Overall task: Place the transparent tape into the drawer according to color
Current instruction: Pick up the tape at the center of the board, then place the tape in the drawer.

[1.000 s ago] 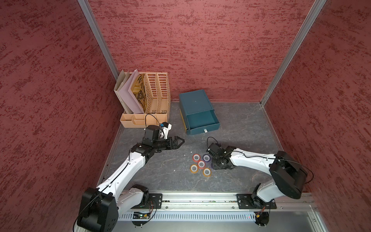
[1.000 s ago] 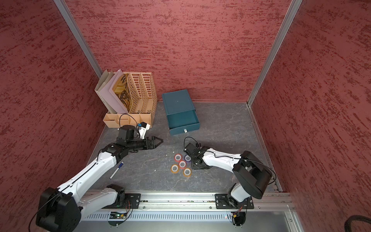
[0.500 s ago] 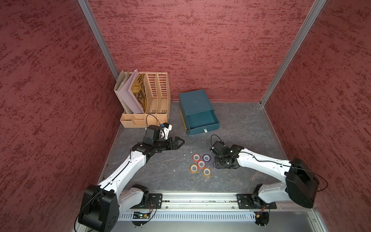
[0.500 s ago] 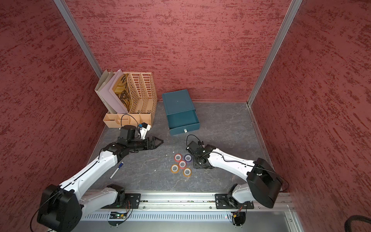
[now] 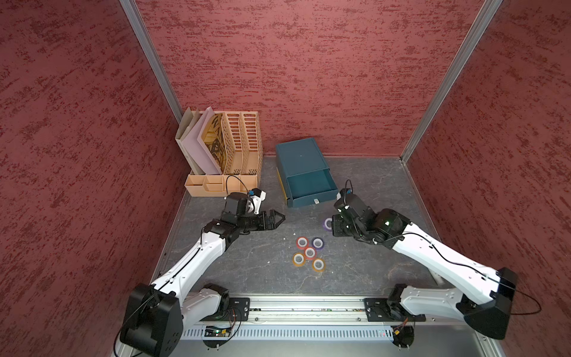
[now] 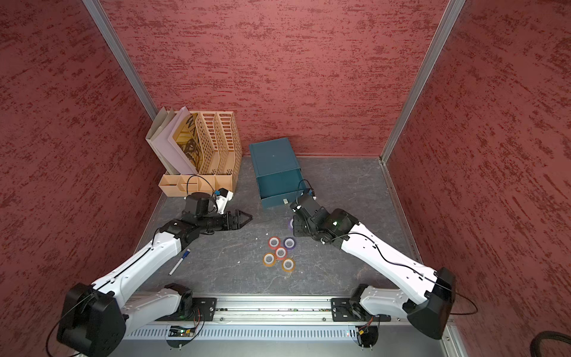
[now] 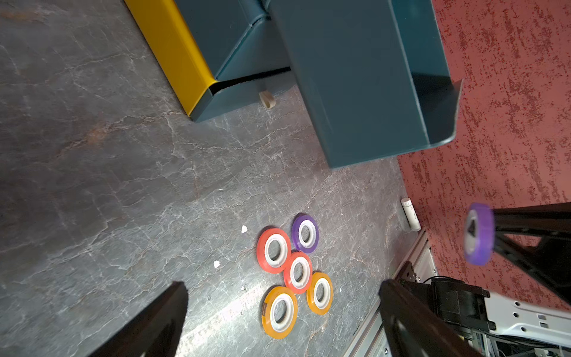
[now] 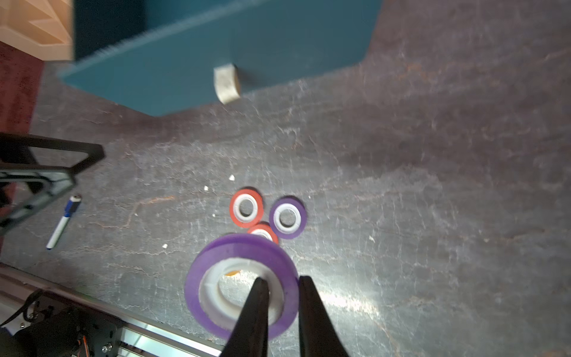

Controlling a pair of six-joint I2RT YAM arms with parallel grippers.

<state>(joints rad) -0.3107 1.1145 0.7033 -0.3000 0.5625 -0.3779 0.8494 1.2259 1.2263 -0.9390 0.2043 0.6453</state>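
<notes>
Carry step in hand. The right gripper (image 8: pixel 279 279) has its fingers pinched narrow on a purple roll (image 8: pixel 234 245), one finger through the white core and the other outside the band. The roll hangs clear of the tabletop (image 5: pixel 247 272), at about 1 o'clock from the cluster.

That cluster lies flat: two red rolls (image 5: pixel 302 242), a second purple roll (image 5: pixel 317 243) and two orange rolls (image 5: pixel 298 259). The left gripper (image 5: pixel 276 218) hovers at 10 o'clock of them, fingers spread wide and empty.

Next, I'd say, the load swings toward 11 o'clock, up over the front wall of the open drawer (image 5: pixel 312 201), then down inside before the fingers part. The threaded finger must slip free cleanly.

In both top views the wrist covers the right fingers and only a sliver of roll peeks out. The right wrist view is smeared, and the held roll covers the orange pair there. A yellow edge (image 7: pixel 173 52) runs beside the drawer box; whether it is another drawer, I cannot tell.
</notes>
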